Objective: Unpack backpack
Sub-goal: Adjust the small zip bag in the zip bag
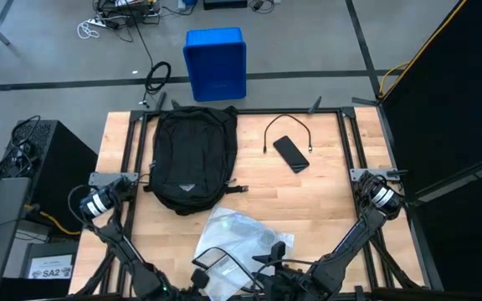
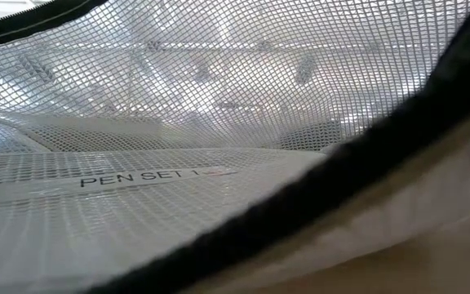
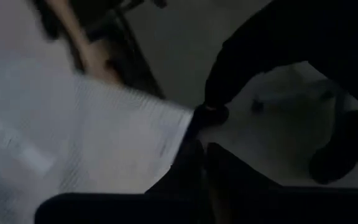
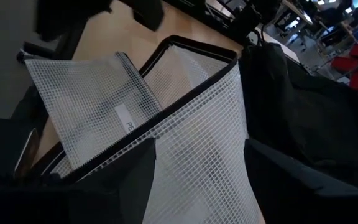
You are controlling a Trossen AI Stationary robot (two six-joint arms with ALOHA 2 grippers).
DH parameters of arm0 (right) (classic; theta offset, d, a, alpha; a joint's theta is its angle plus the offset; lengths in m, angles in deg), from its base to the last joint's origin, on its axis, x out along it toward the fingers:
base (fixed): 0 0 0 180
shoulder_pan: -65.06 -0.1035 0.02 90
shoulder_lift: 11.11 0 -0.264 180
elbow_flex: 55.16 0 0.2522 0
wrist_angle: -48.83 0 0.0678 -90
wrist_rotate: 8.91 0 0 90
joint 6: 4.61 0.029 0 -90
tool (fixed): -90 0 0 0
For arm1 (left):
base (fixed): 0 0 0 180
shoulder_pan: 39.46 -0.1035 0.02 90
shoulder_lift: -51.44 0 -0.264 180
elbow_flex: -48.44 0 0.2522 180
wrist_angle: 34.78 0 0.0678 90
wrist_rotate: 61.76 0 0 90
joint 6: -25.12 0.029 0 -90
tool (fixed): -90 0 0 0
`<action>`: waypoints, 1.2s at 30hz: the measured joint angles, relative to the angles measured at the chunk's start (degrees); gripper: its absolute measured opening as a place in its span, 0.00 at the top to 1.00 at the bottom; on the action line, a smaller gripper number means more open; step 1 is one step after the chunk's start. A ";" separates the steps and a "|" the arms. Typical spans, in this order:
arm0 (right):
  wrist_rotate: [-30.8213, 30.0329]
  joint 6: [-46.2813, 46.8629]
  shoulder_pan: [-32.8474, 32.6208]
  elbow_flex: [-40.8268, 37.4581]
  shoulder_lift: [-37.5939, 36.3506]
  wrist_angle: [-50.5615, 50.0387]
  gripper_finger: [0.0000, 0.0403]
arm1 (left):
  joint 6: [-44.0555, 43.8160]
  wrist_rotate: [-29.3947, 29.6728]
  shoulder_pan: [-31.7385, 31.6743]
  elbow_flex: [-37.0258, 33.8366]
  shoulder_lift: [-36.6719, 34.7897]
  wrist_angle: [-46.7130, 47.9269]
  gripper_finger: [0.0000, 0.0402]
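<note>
Grey floor surrounds my wooden counter, with a blue bin standing just beyond its far edge. On the counter's far left part lies the black backpack, flat and apart from both my arms. Near the front edge, a clear mesh pouch with black trim rests between my grippers. My right fingers are letting go of its trimmed edge. My left fingers are clenched at a corner of it. Far right of the backpack, a black phone lies beside a curved black cable.
</note>
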 joint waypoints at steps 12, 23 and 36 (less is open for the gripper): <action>0.02 -0.04 0.33 0.00 0.00 0.78 0.46 | -1.61 5.19 -2.37 4.31 4.84 10.52 1.00; 0.04 -0.08 0.33 0.00 0.00 0.85 0.52 | -3.02 13.65 -4.43 4.31 4.20 14.40 1.00; 1.60 -0.59 0.35 0.00 0.02 1.35 0.49 | -6.53 17.86 -2.48 13.54 3.73 27.38 1.00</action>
